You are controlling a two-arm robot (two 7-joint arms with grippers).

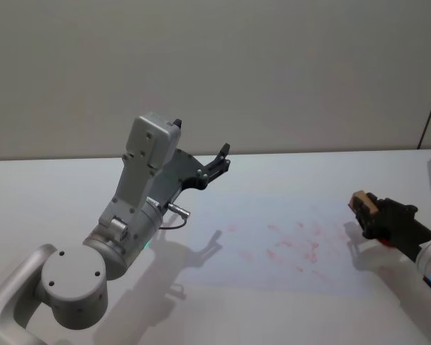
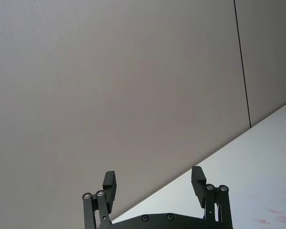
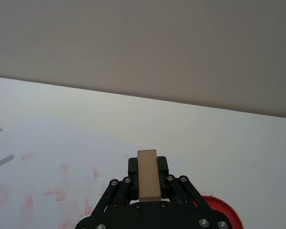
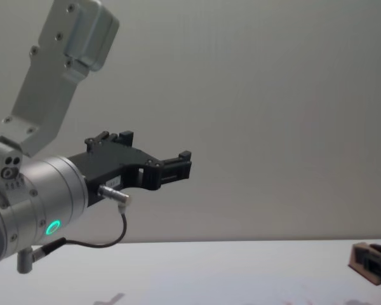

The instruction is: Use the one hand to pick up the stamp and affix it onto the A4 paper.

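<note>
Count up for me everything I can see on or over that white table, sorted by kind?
Grippers: 2, the left gripper open in the air, the right gripper shut on the wooden stamp
Stamps: 1
Paper sheets: 1, the paper sheet with red marks
Red objects: 1, the red object
Total: 5

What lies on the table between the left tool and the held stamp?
In the head view, the A4 paper with faint red marks lies between the left tool and the stamp in the right tool.
</note>
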